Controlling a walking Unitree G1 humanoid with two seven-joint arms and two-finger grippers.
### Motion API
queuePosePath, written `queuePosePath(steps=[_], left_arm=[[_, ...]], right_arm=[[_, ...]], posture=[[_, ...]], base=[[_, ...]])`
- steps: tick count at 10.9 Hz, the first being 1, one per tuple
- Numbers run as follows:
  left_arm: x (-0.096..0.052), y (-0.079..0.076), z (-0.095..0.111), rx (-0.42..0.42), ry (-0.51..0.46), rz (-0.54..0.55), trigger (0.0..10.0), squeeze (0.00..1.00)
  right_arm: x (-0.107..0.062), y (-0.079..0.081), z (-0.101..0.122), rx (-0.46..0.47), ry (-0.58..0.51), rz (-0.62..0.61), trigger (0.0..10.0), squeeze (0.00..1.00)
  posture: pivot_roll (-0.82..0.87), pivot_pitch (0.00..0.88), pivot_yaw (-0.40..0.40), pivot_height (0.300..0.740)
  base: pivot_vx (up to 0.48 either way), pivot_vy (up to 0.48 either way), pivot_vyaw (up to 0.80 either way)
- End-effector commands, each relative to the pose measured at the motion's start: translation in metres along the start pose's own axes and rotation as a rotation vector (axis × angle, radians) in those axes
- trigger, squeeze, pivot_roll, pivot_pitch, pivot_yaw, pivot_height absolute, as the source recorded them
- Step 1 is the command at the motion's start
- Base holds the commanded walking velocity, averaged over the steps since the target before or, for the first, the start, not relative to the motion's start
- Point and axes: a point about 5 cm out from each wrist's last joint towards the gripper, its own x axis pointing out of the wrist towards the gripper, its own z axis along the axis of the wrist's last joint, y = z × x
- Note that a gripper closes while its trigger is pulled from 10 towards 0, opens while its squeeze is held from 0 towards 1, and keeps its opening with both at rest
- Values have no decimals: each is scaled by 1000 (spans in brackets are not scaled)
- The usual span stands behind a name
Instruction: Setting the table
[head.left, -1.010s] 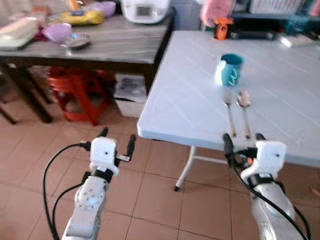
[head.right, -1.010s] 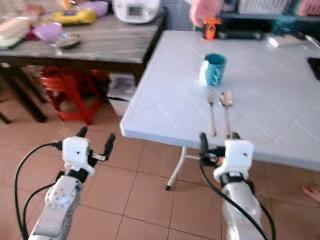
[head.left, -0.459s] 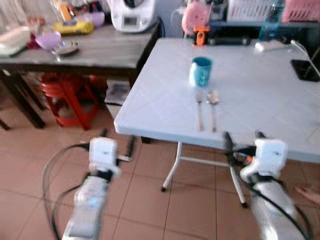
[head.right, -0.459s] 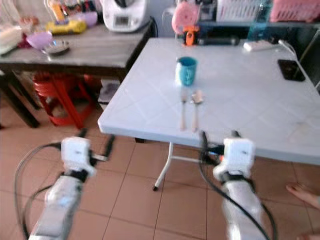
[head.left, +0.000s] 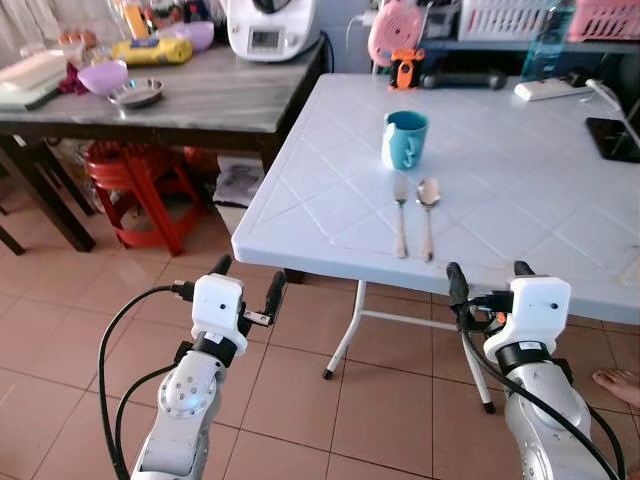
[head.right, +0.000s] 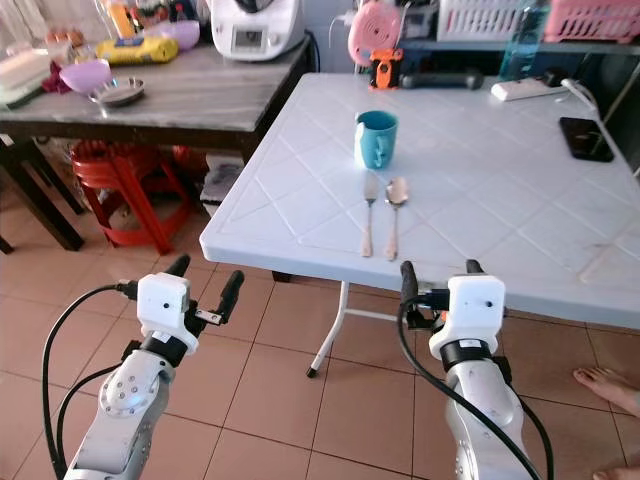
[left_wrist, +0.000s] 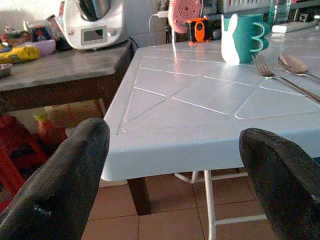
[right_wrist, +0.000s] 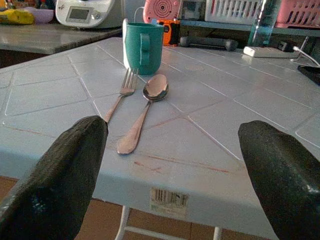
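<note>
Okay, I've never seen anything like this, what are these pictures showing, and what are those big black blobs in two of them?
It's a humanoid robot standing before a white table. Two pictures come from its head, looking down at its own arms. The other two come from wrist cameras; the black blobs are each gripper's own fingers. The left gripper and right gripper are both open, holding nothing, short of the table edge. On the table lie a fork and spoon side by side, with a teal mug behind them.

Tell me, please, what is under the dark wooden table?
Under the dark wooden table stand stacked red plastic stools, with a whitish box or bag beside them. The table top and its shadow hide whatever lies farther back.
</note>
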Motion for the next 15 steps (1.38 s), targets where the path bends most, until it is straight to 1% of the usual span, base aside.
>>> queuePosePath(steps=[1, 2, 8, 12, 14, 15], left_arm=[[1, 1, 3, 5, -11, -7, 10000, 0], [1, 0, 4, -1, -14, -22, 10000, 0], [2, -4, 2, -9, -7, -60, 10000, 0], [2, -4, 1, -9, -4, -68, 10000, 0], [1, -3, 0, -18, 0, -62, 10000, 0], [-4, -2, 0, -21, 5, -95, 10000, 0]], right_arm=[[1, 3, 3, -2, -16, 13, 10000, 0], [1, 4, 3, 0, -15, 14, 10000, 0], [-1, 1, 0, 12, -2, -9, 10000, 0], [2, 4, 2, 17, -8, 0, 10000, 0], [2, 6, 4, 28, -11, 2, 10000, 0], [3, 11, 5, 28, 4, 11, 10000, 0]], posture=[[-105, 88, 84, 740], [-106, 88, 85, 740], [-117, 88, 94, 740], [-115, 85, 92, 740], [-114, 89, 93, 740], [-115, 91, 96, 740]], base=[[0, 0, 0], [304, 0, 688], [344, 0, 0], [360, 0, 0], [0, 0, 0], [0, 0, 0]])
